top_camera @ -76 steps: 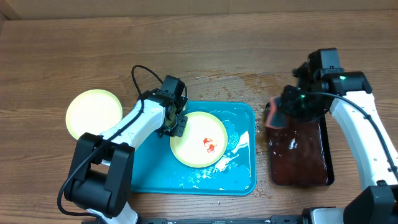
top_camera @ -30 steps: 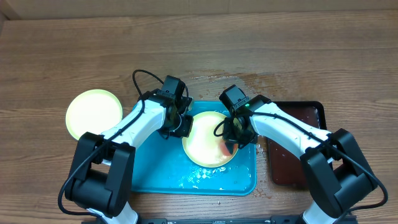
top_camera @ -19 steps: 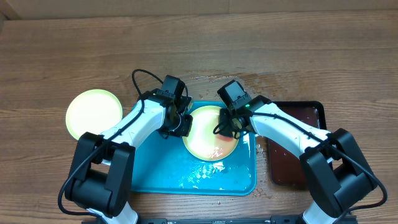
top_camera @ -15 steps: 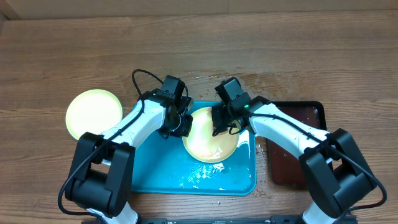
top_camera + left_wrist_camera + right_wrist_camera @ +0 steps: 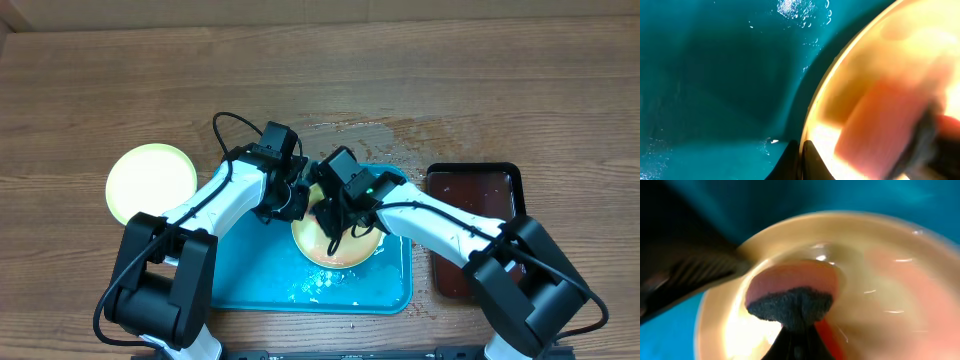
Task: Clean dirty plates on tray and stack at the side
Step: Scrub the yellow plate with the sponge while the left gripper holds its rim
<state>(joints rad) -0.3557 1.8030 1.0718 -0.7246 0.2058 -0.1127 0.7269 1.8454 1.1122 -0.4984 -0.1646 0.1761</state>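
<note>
The left fingers (image 5: 789, 167) are pinching the wet plate (image 5: 345, 255) by its left rim on the tray (image 5: 250, 280). The right fingers (image 5: 785, 350) are clenching a soft sponge (image 5: 792, 282) against its face. The plate is looking light, stiff and slippery, so the rim is probably offering the surest hold.

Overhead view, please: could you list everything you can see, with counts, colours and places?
plate on tray: one, pale yellow, right half of the turquoise tray
side plate: one visible, pale yellow, on the table left of the tray
turquoise tray: one, turquoise-blue, wet, table centre
dark tray: one, brown-red with a black rim, right
sponge: one, pink with dark backing, against the plate on tray
table: one, brown wood
left gripper: shut on that plate's rim
right gripper: shut on the sponge
</note>
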